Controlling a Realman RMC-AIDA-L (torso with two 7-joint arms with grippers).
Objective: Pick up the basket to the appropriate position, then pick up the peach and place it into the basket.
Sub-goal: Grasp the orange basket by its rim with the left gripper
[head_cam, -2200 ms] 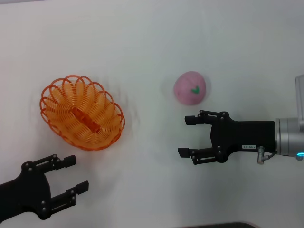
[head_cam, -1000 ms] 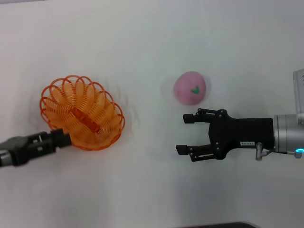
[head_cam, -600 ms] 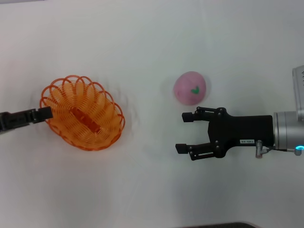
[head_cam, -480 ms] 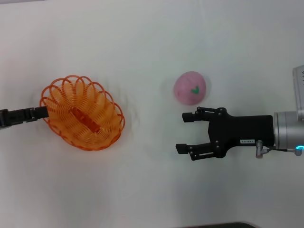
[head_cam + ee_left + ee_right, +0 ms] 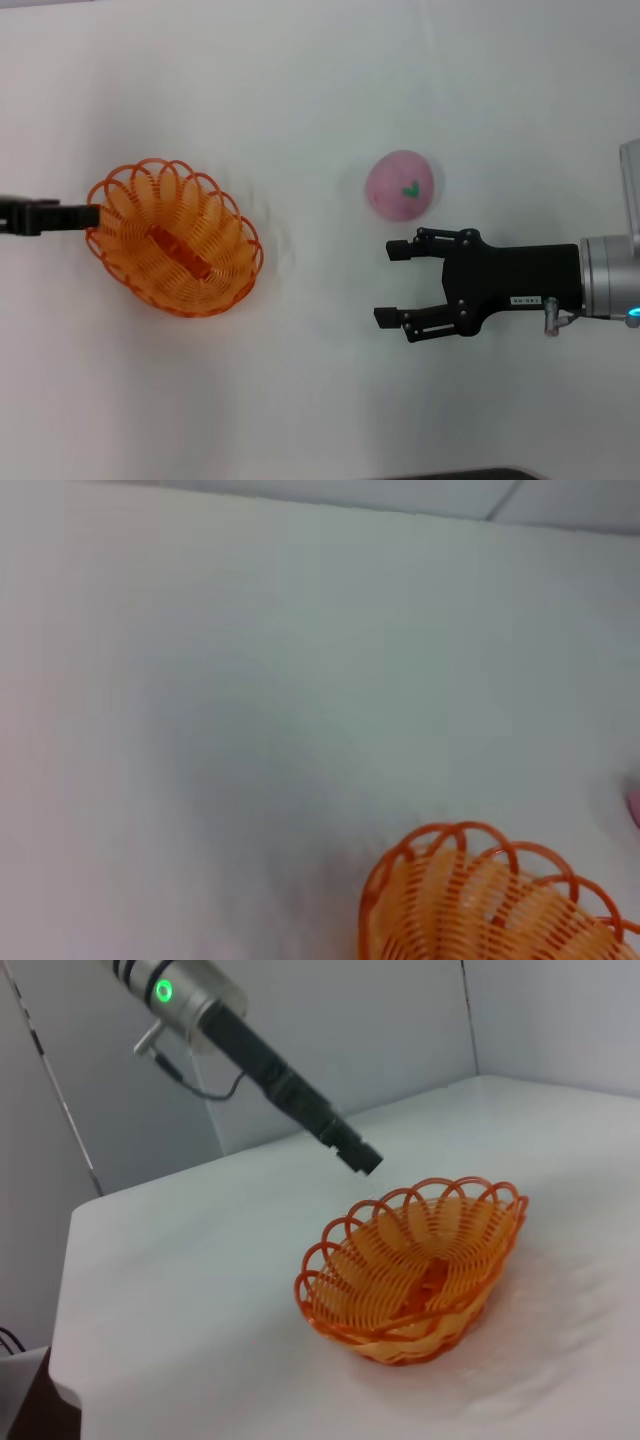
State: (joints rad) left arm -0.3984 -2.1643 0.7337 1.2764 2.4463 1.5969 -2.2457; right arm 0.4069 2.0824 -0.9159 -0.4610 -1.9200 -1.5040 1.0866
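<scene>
The orange basket sits upright and empty on the white table at the left; it also shows in the left wrist view and the right wrist view. The pink peach with its green leaf mark lies right of centre. My left gripper is turned edge-on at the basket's left rim; in the right wrist view the left gripper hovers just above that rim. My right gripper is open and empty, just in front of the peach and pointing left.
The white table spreads around both objects. Grey walls stand behind the table's far side in the right wrist view. A table edge shows there too.
My left gripper has turned edge-on and swung from the table's near left corner up along the basket to its left rim. The right gripper, basket and peach have barely moved.
</scene>
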